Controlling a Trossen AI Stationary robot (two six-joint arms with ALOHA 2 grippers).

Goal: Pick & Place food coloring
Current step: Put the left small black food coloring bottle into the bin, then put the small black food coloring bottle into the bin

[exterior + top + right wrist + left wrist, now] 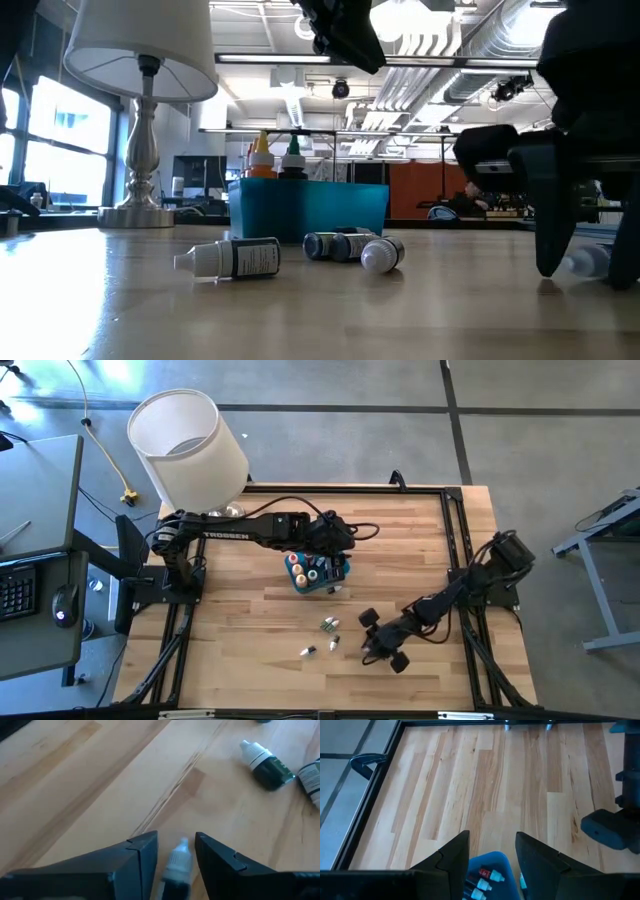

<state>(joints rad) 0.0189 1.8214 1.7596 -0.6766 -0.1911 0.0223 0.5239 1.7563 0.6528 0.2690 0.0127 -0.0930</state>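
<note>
The teal bin (318, 574) stands mid-table with several food coloring bottles (303, 567) upright in it; their caps (262, 153) rise above its rim. My left gripper (336, 548) hovers open over the bin (492, 862), holding nothing. Several more bottles (328, 624) (334, 642) (308, 650) lie on their sides on the wood nearer the table's near edge. My right gripper (372, 642) is down at the table, open. Its fingers stand on either side of a dark, white-capped bottle (177, 862) that lies on the table; whether they touch it I cannot tell.
A white-shaded lamp (188, 445) stands at the table's far left corner, its base (140, 212) left of the bin. A black frame (455, 540) runs along the table edges. Bare wood lies between the bin and the right arm.
</note>
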